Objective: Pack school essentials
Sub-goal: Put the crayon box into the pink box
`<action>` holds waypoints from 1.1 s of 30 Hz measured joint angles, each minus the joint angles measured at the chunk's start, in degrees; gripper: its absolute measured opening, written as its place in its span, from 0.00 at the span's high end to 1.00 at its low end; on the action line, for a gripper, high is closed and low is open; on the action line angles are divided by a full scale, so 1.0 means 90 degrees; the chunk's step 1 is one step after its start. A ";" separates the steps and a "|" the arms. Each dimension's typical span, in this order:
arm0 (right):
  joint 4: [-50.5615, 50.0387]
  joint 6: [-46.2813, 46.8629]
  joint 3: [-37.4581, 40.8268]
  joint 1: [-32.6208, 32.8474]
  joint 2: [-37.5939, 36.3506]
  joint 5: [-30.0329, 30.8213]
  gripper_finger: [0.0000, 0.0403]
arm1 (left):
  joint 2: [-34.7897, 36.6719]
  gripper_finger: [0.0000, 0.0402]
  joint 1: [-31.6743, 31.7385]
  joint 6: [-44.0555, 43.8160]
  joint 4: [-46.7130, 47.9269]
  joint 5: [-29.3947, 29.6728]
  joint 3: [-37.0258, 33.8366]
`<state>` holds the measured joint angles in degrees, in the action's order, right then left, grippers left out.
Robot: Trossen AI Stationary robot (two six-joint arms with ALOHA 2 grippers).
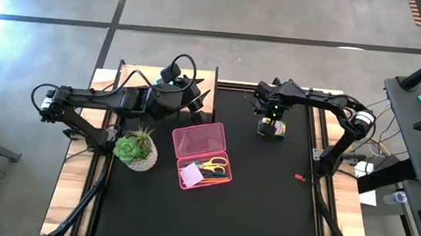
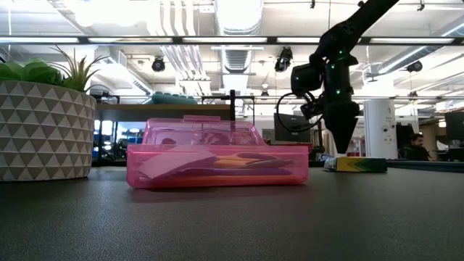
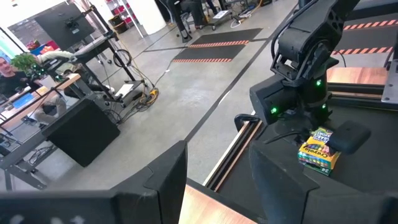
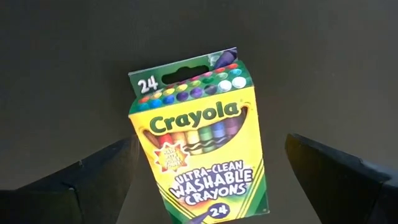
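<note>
The yellow and green crayon box [image 4: 199, 149] lies flat on the black mat [image 1: 271, 128], right of the open pink case [image 1: 201, 156]. The case holds the yellow-handled scissors [image 1: 214, 165], orange pencils [image 1: 218, 180] and a pale square pad [image 1: 189, 176]. My right gripper [image 4: 208, 144] points down over the crayon box, open, one finger on each side of it; I see no touch. In the low view it [image 2: 341, 141] hangs just above the box [image 2: 357, 165]. My left gripper [image 3: 214, 193] is open and holds nothing, raised near the table's far edge [image 1: 198, 105].
A potted green plant [image 1: 136, 151] stands left of the pink case, under the left arm. A small red object [image 1: 299, 176] lies on the mat near the right side. The near half of the black mat [image 1: 208, 218] is bare. Wooden strips border the mat.
</note>
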<state>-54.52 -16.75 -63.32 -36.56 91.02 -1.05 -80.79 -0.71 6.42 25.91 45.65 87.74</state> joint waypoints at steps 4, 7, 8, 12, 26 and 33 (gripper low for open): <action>-0.0082 -0.0295 0.0055 -0.0027 0.0000 -0.0096 0.02 | 0.0000 0.61 0.0000 0.0000 0.0000 0.0000 0.0000; -0.0148 -0.0705 0.0139 -0.0027 0.0000 -0.0225 0.02 | 0.0000 0.61 0.0000 0.0000 0.0001 -0.0001 0.0000; -0.0136 -0.0754 0.0165 -0.0027 0.0000 -0.0227 0.02 | 0.0000 0.61 0.0000 0.0000 0.0000 0.0000 0.0000; -0.0113 -0.0965 0.0195 -0.0027 0.0000 -0.0215 0.02 | 0.0000 0.61 0.0000 0.0000 0.0000 -0.0002 0.0000; 0.0333 -0.1149 0.0558 -0.0027 0.0000 0.0098 0.02 | 0.0000 0.61 -0.0002 0.0000 0.0000 -0.0002 0.0000; 0.0670 -0.1103 0.0797 -0.0027 0.0000 0.0099 0.02 | 0.0000 0.61 -0.0002 0.0000 0.0001 -0.0002 0.0000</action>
<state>-48.49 -26.68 -56.15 -36.80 91.02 -0.16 -80.79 -0.73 6.42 25.92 45.63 87.74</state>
